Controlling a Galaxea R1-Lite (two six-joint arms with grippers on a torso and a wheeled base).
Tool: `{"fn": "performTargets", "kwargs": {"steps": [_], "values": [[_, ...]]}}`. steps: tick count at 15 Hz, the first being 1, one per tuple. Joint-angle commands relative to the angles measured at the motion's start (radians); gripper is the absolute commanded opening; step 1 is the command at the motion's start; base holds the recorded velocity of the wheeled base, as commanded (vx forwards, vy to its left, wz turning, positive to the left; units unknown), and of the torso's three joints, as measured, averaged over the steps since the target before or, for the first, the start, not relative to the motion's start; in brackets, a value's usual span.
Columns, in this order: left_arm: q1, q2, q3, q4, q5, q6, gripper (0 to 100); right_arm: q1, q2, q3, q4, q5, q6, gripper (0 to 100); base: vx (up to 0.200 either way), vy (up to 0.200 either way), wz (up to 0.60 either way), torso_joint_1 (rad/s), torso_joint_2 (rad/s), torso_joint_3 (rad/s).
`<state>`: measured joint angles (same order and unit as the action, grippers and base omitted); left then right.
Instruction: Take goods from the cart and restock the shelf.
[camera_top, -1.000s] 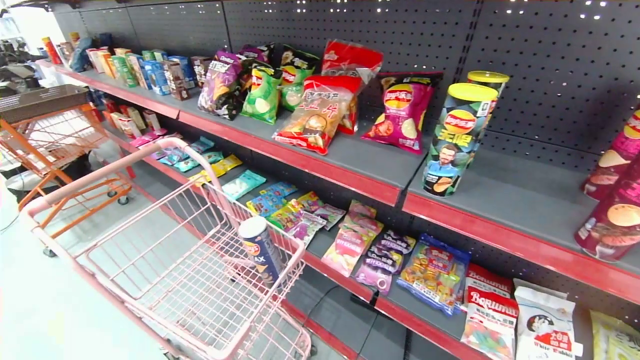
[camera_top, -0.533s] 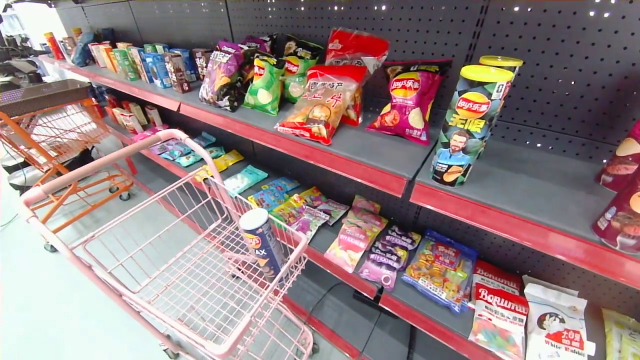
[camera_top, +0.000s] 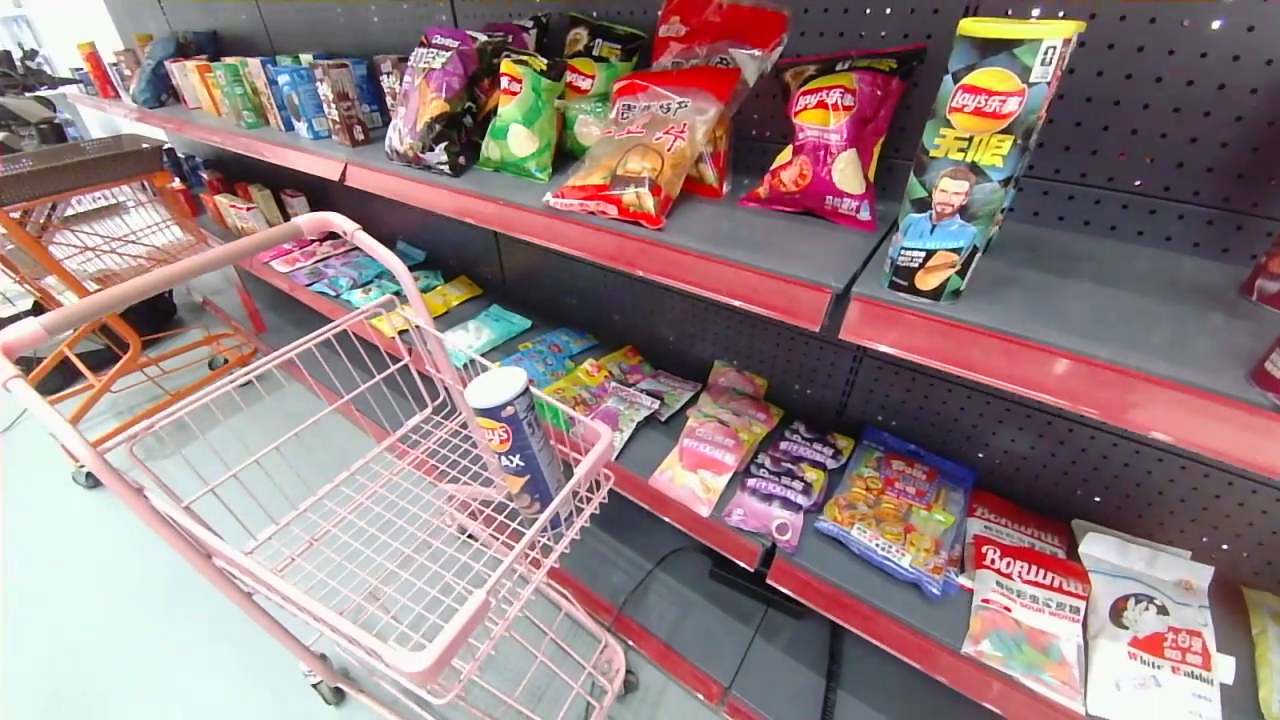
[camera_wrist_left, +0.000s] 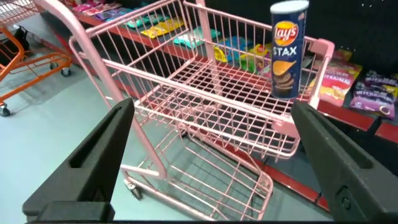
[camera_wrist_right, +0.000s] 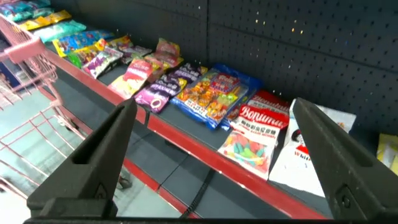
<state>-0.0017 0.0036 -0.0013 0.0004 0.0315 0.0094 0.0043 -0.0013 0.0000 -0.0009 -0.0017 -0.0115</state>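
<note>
Stock layout, as it stands around you:

1. Cart (camera_top: 200, 264): on your left, in front of the shelving.
2. Chip can (camera_top: 515, 450): upright inside the cart, at the corner nearest the lower shelf (camera_top: 690, 520).
3. Second cart (camera_top: 100, 250): behind the first, farther to your left.
4. Upper shelf (camera_top: 760, 250): ahead of you. Boxes (camera_top: 280, 90) stand at its far left end, chip bags (camera_top: 640, 140) lean mid-row, and a tall can (camera_top: 965, 160) stands upright to their right.
5. Lower shelf: beneath the upper one. You have snack packets (camera_top: 740, 460) lying flat in a row, running rightward past the cart.
</note>
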Motion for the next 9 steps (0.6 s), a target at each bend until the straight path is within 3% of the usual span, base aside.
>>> {"fn": "performTargets", "kwargs": {"steps": [1, 7, 9], "values": [[0.0, -0.001, 0.0, 0.0, 0.001, 0.0, 100, 0.0, 0.001, 0.0, -0.001, 0.0, -0.001, 100, 0.0, 0.0, 0.0, -0.149, 0.51, 0.364], [0.0, -0.001, 0.0, 0.001, 0.001, 0.0, 100, 0.0, 0.001, 0.0, -0.001, 0.0, -0.001, 100, 0.0, 0.0, 0.0, -0.111, 0.48, 0.369], [0.0, -0.001, 0.0, 0.0, -0.008, 0.004, 100, 0.0, 0.001, 0.0, -0.001, 0.0, 0.001, 100, 0.0, 0.0, 0.0, -0.041, 0.24, 0.197]]}}
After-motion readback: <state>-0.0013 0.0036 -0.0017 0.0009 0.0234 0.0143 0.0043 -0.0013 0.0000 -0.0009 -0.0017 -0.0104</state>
